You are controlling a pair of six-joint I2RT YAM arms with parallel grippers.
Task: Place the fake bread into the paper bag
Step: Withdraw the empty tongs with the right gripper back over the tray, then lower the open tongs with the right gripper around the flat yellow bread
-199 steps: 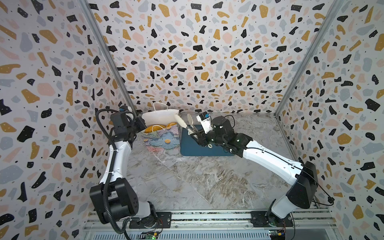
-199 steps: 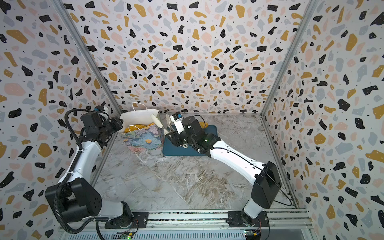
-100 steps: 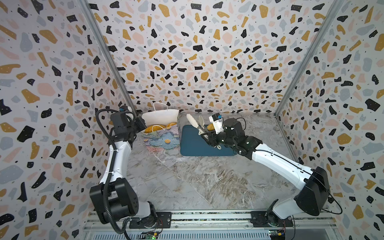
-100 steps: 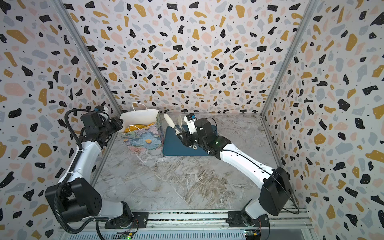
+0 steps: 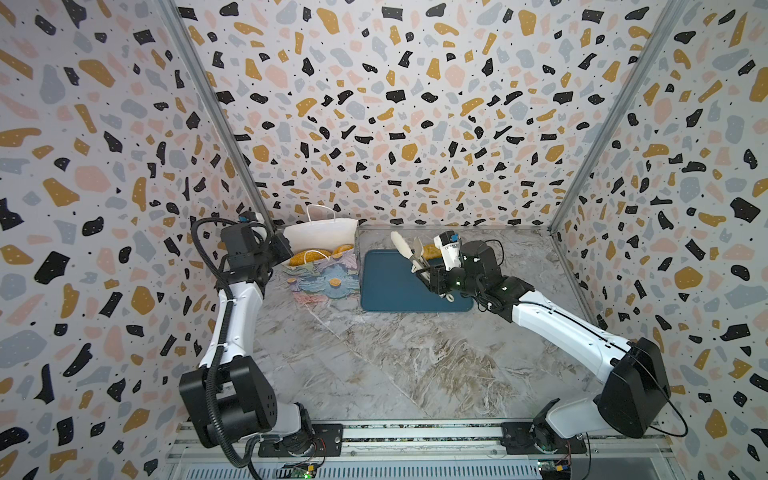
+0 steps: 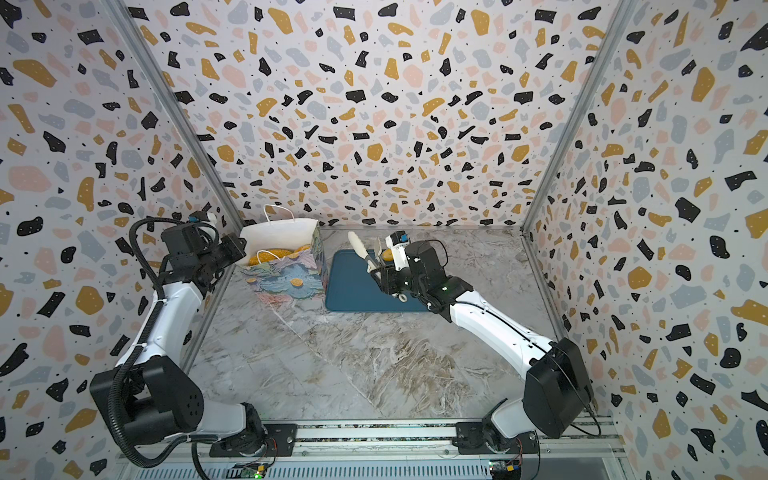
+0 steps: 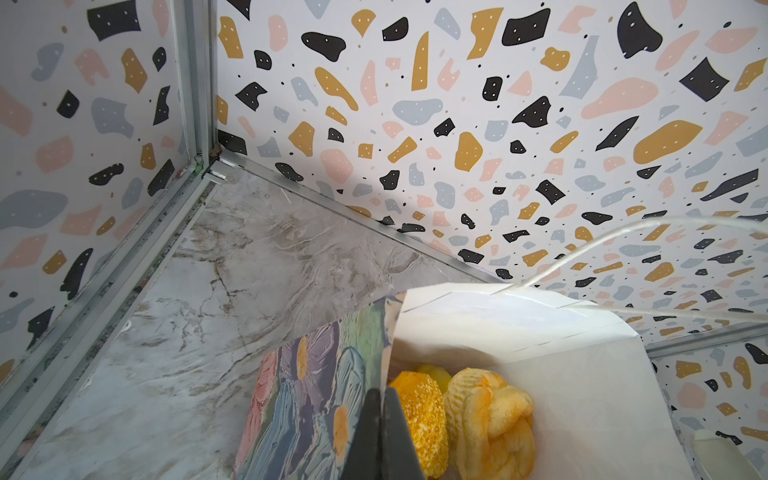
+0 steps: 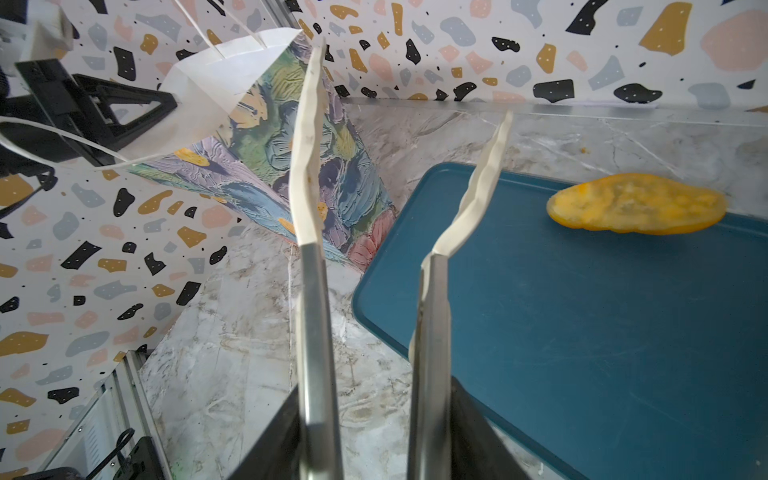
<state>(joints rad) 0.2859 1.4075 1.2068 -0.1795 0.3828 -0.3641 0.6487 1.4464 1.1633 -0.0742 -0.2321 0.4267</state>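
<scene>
Pinching the paper bag (image 7: 540,365) at its rim, the left gripper (image 7: 380,395) is pressed shut; several breads (image 7: 457,411) are lodged inside. Just beside, on the blue tray (image 8: 582,332), one last fake bread (image 8: 636,203) is left, clear of the spread tongs (image 8: 313,299) clamped in the right gripper (image 8: 374,395). It is judged light, glossy and slippery, best taken across its middle.

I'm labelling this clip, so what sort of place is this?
Probably a robot test booth: terrazzo-print walls enclose a marble-look tabletop, and a left arm and right arm stand on a metal rail.
</scene>
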